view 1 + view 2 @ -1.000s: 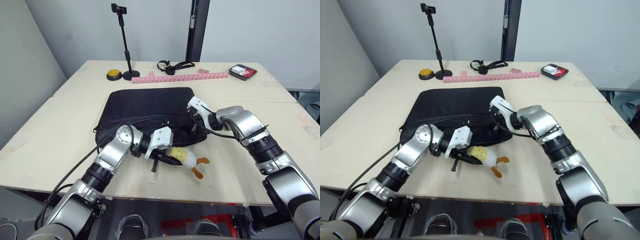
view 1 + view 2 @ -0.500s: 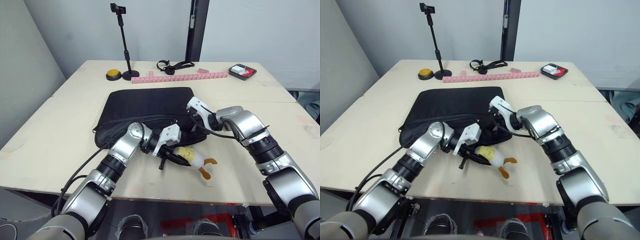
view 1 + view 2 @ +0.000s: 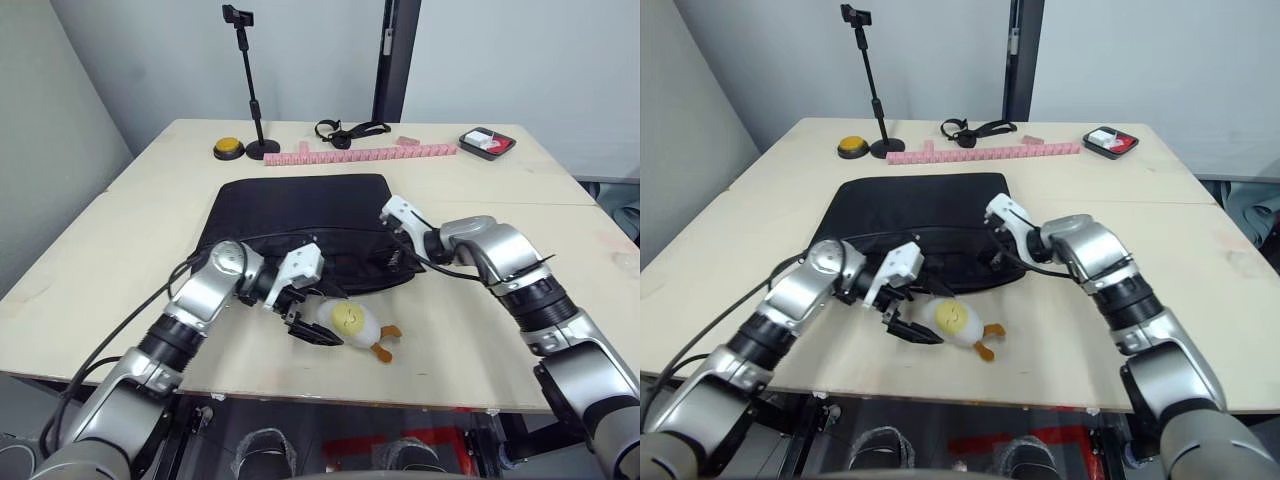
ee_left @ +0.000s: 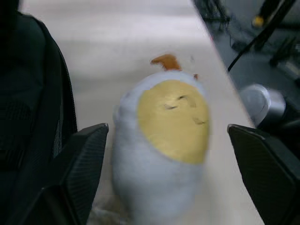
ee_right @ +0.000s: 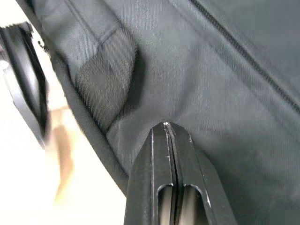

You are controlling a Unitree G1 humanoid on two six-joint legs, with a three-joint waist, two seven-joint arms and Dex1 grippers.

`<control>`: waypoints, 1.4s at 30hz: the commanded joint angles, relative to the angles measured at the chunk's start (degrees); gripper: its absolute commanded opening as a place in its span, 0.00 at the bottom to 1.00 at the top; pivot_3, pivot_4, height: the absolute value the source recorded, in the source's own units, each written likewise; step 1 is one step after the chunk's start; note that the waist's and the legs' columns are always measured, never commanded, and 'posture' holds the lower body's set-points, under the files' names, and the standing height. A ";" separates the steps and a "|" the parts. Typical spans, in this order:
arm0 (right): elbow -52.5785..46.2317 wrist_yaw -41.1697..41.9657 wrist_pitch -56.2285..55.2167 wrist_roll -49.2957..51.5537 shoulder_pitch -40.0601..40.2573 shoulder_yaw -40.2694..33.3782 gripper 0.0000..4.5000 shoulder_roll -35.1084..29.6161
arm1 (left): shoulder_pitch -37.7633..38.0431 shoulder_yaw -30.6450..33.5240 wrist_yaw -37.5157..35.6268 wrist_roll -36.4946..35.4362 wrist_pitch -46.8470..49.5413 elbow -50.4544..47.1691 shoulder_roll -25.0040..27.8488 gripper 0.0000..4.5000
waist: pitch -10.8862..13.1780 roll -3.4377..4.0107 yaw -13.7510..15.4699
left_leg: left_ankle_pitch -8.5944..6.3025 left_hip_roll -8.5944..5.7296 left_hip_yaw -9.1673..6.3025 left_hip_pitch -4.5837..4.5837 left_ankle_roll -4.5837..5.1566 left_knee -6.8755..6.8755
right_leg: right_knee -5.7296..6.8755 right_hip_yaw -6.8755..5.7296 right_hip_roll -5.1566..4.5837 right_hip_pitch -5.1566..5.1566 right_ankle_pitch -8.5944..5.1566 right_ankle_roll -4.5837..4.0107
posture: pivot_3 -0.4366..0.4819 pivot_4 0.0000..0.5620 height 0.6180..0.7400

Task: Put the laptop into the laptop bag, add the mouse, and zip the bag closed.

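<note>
Left gripper (image 4: pixel 159 154) fingers spread wide around one plush duck (image 3: pixel 352 322). Right gripper (image 5: pixel 169 136) fingers pressed together on one bag (image 3: pixel 290 215), at its 4 o'clock corner.

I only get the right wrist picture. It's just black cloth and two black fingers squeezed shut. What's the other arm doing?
Observer: The left gripper is near the table's front edge, open, with a white plush duck between its fingers.
Operator: Is the duck on the bag?
Observer: No, it lies on the table, just in front of the laptop bag.
Operator: What's behind the bag?
Observer: A yellow button beside a black stand, near the far edge.
</note>
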 commanded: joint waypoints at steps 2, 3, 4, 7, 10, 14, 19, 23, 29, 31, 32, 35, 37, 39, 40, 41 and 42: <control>-5.17 1.44 1.77 3.90 -0.13 -7.05 0.00 -5.11 | 0.43 6.37 1.13 -5.47 3.79 -5.71 2.90 0.97 | 0.01 0.01 0.15 | 0.00 -0.01 0.02 -0.02 0.00 -0.01 | -0.01 0.00 0.00 -0.04 0.00 0.00 | 0.48 0.27 1.00; -7.30 2.16 2.61 5.55 0.43 -8.98 0.00 -6.69 | 0.53 8.11 1.73 -6.25 3.68 -5.32 3.45 0.97 | 0.03 0.03 0.13 | 0.00 -0.01 0.02 -0.02 0.00 -0.02 | -0.03 0.01 0.00 -0.05 0.00 0.00 | 0.48 0.27 1.00; -9.71 2.99 3.57 7.30 1.30 -10.87 0.00 -8.46 | 0.55 9.89 1.96 -7.63 5.18 -4.95 4.31 0.97 | 0.03 0.03 0.13 | 0.00 -0.01 0.04 -0.03 0.00 -0.05 | -0.04 0.01 0.00 -0.06 0.00 0.00 | 0.48 0.27 1.00; -16.29 5.07 3.96 12.16 5.22 -17.43 0.00 -13.12 | 0.89 14.50 1.52 -11.46 8.35 -4.47 7.13 0.97 | 0.03 0.03 0.16 | -0.01 0.03 0.04 -0.02 -0.02 -0.14 | -0.08 0.01 0.06 -0.10 -0.01 0.02 | 0.48 0.27 1.00; -23.04 8.53 0.93 15.97 12.01 -25.01 0.00 -18.98 | 0.38 18.35 1.04 -14.60 10.20 -3.75 9.59 0.97 | 0.05 0.03 0.34 | -0.02 0.04 0.07 -0.04 -0.05 -0.24 | -0.16 0.01 0.08 -0.15 -0.04 0.06 | 0.48 0.27 1.00; -28.65 12.23 -1.19 20.97 19.62 -34.94 0.00 -24.52 | -1.51 19.86 0.53 -14.75 9.74 0.01 11.40 0.97 | 0.05 0.03 0.64 | -0.03 0.04 0.10 -0.02 -0.03 -0.26 | -0.23 0.02 0.06 -0.11 -0.04 0.06 | 0.48 0.27 1.00; -33.37 11.39 1.45 28.02 24.16 -46.85 0.00 -27.50 | -6.73 17.22 -0.19 -9.09 1.63 12.90 9.27 0.97 | 0.04 0.03 0.67 | -0.01 0.03 0.11 0.04 0.00 -0.08 | -0.07 0.07 0.05 -0.06 -0.04 0.06 | 0.48 0.27 1.00; -36.16 9.12 2.80 30.95 27.60 -49.84 0.00 -28.89 | -10.29 14.91 -2.18 -6.91 -2.31 20.39 5.19 0.85 | 0.04 0.03 0.92 | -0.02 0.00 0.09 0.08 0.03 -0.06 | -0.11 0.05 0.00 0.05 -0.04 0.06 | 0.48 0.27 1.00; -38.06 6.47 5.49 36.69 29.26 -52.94 0.12 -30.72 | -15.02 11.91 -5.69 -3.20 -7.55 31.14 0.40 0.39 | 0.04 0.02 1.13 | 0.00 0.02 0.07 -0.02 0.06 -0.08 | -0.10 0.04 0.02 -0.06 -0.04 0.06 | 0.48 0.27 1.00; -38.84 6.02 7.60 40.53 29.42 -54.65 0.26 -31.74 | -17.27 10.47 -6.36 -0.57 -11.63 37.08 -1.75 0.23 | 0.04 0.02 1.52 | 0.00 -0.01 0.09 -0.02 0.07 -0.07 | -0.10 0.05 -0.01 -0.06 -0.04 0.06 | 0.48 0.27 1.00; -39.00 5.68 8.46 42.13 29.38 -55.03 0.33 -32.31 | -18.40 10.06 -6.44 0.56 -13.42 39.82 -2.60 0.15 | 0.04 0.02 1.67 | 0.00 -0.02 0.09 -0.02 0.09 -0.06 | -0.11 0.05 -0.02 -0.05 -0.04 0.06 | 0.48 0.27 1.00; -40.17 5.18 9.75 46.10 29.81 -55.06 0.56 -34.08 | -21.72 8.59 -4.62 5.05 -19.89 48.72 -5.00 0.00 | 0.05 0.01 1.90 | 0.01 -0.03 0.08 0.00 0.13 -0.04 | -0.13 0.04 -0.04 0.00 -0.04 0.06 | 0.48 0.27 1.00; -41.49 3.88 9.78 47.30 30.51 -53.45 0.73 -34.54 | -23.57 8.03 -4.22 7.37 -21.94 53.63 -6.09 0.00 | 0.05 0.00 2.22 | 0.01 -0.02 0.07 -0.01 0.13 -0.04 | -0.12 0.04 -0.04 0.00 -0.04 0.06 | 0.48 0.27 1.00; -42.49 2.26 9.13 47.65 31.05 -51.06 0.87 -34.37 | -25.05 7.92 -3.62 9.08 -23.77 57.41 -6.80 0.00 | 0.05 0.00 2.57 | 0.01 -0.02 0.02 0.01 0.13 -0.03 | -0.12 0.04 -0.05 0.06 -0.04 0.06 | 0.48 0.27 1.00; -42.78 1.27 8.65 47.70 30.97 -49.45 0.94 -34.04 | -25.52 7.85 -3.58 9.81 -24.70 58.80 -7.00 0.00 | 0.05 0.01 2.71 | 0.01 -0.02 0.02 0.02 0.13 -0.02 | -0.12 0.04 -0.06 0.08 -0.04 0.06 | 0.48 0.27 1.00; -42.91 0.26 8.20 47.91 30.59 -47.81 0.99 -33.68 | -25.82 7.82 -3.59 10.46 -25.82 59.86 -7.17 0.00 | 0.05 0.01 2.79 | 0.01 -0.03 0.03 0.06 0.13 0.00 | -0.11 0.04 -0.07 0.12 -0.03 0.06 | 0.48 0.27 1.00; -43.07 -1.14 7.76 47.44 29.80 -44.85 0.99 -33.13 | -25.99 7.91 -3.09 11.08 -27.07 60.84 -7.38 0.00 | 0.04 0.00 2.84 | 0.01 -0.03 0.02 0.06 0.13 0.02 | -0.10 0.04 -0.08 0.13 -0.03 0.06 | 0.48 0.27 1.00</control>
